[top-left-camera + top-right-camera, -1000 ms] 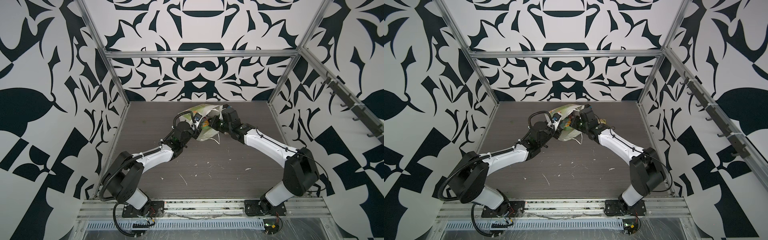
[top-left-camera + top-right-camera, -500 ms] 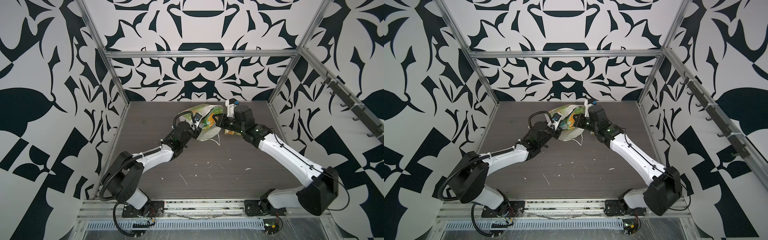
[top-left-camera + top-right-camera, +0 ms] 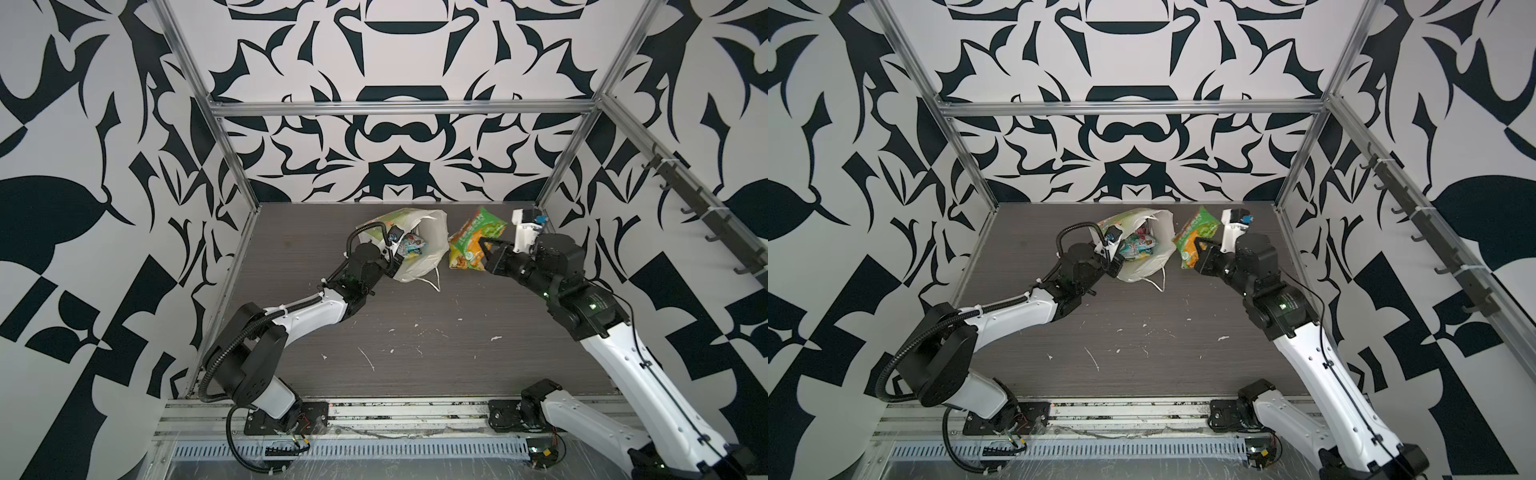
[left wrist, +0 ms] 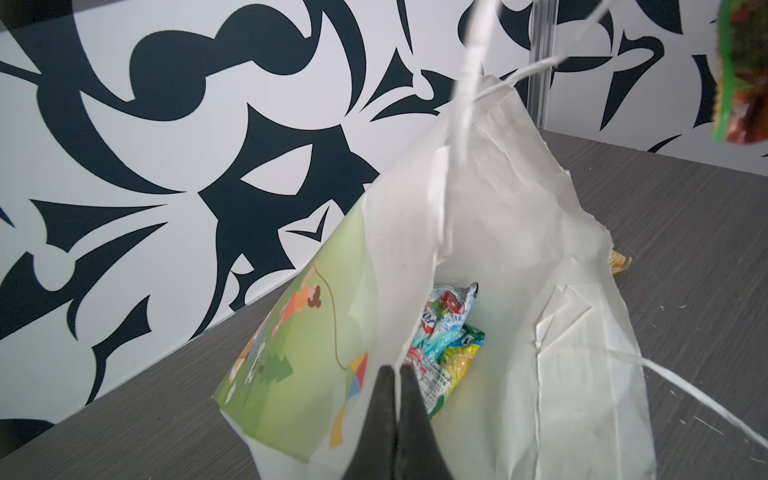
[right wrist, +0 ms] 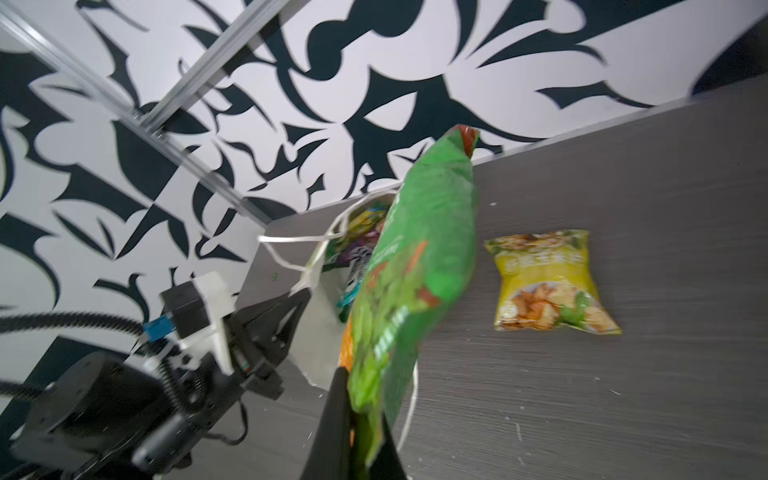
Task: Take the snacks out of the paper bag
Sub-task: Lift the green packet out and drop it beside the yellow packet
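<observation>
Right wrist view shows the right pincer [image 5: 361, 399] clamped on the lower edge of a green snack packet [image 5: 415, 282]. The packet hangs clear of the table and outside the paper bag [image 5: 318, 336], whose mouth lies just beside this pincer, towards the other arm. The left pincer [image 4: 397, 374] is closed on the bag's near rim, pinching the paper and holding the mouth agape. The step in hand looks like carrying one packet away from the bag. The next move, I judge, calls for lowering it onto bare table beyond the right pincer, near the yellow snack packet [image 5: 548, 286] lying there, then parting the jaws. Counted: one bag, two pincers, one packet held and one out on the table. At least three lie inside beyond the left pincer's tips: a teal-and-white one [image 4: 449, 316], a yellow-green one [image 4: 461, 361] and a purple one [image 5: 353, 253]. More may be hidden beneath.
</observation>
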